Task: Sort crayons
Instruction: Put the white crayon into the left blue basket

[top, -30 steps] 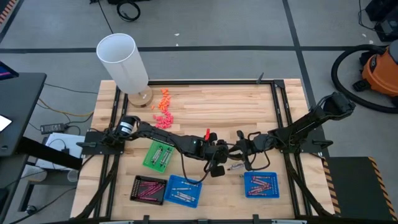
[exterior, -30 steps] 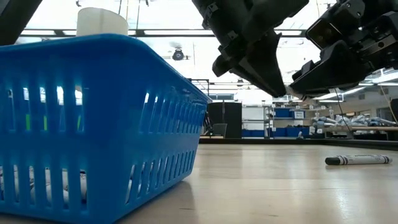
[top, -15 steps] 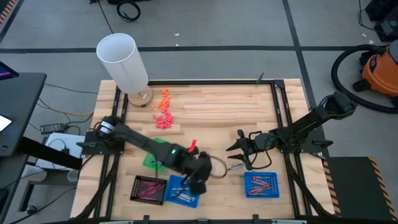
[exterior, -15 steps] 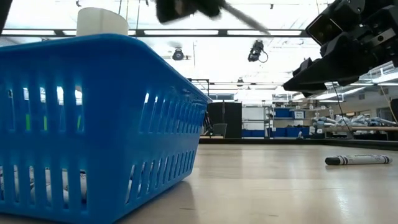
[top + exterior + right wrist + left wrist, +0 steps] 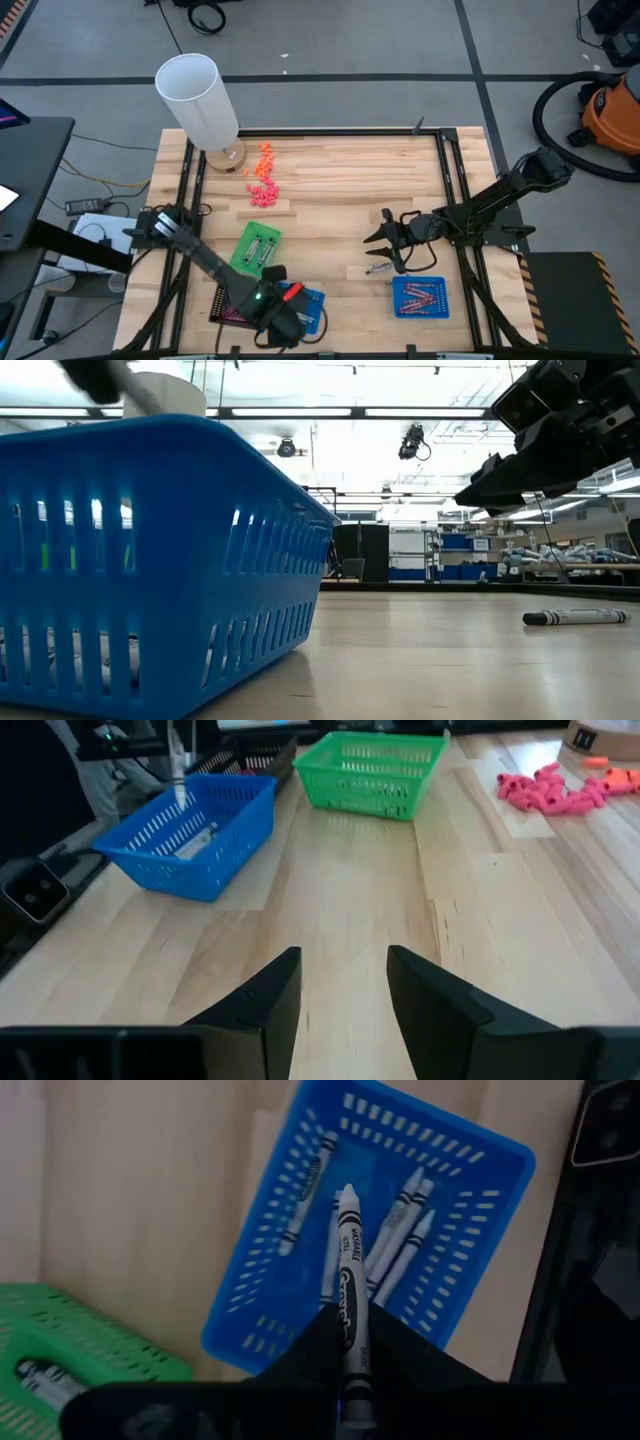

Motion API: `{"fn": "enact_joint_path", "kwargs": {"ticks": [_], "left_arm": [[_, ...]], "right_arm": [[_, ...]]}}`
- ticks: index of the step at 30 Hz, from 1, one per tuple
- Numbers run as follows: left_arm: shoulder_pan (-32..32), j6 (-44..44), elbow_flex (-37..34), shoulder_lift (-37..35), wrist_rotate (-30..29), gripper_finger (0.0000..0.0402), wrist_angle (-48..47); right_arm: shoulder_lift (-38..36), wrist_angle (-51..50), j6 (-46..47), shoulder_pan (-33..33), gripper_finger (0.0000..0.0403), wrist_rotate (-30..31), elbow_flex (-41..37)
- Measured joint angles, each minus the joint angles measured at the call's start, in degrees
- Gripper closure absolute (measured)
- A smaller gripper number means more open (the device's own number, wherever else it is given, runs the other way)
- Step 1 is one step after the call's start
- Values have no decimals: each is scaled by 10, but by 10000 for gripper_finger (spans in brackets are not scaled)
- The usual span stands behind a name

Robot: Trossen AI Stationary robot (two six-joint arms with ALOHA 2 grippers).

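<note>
A pale wooden table (image 5: pixel 330 175) stands on grey floor (an orange vacuum (image 5: pixel 612 112) nearby). At its near edge, the left gripper (image 5: pixel 345 1355) clenches a silvery-grey crayon (image 5: pixel 349 1295) above the blue basket (image 5: pixel 480 1190); the right gripper (image 5: pixel 343 982) hovers released mid-table.

The wooden table (image 5: pixel 340 190) carries 4 small baskets (image 5: pixel 256 247) and pink bits (image 5: pixel 263 192).
</note>
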Motion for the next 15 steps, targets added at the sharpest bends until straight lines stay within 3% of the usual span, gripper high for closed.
{"fn": "enact_joint_path", "kwargs": {"ticks": [15], "left_arm": [[-24, 9, 0, 52, -18, 361, 12]], "right_arm": [[3, 2, 9, 0, 243, 0, 0]]}}
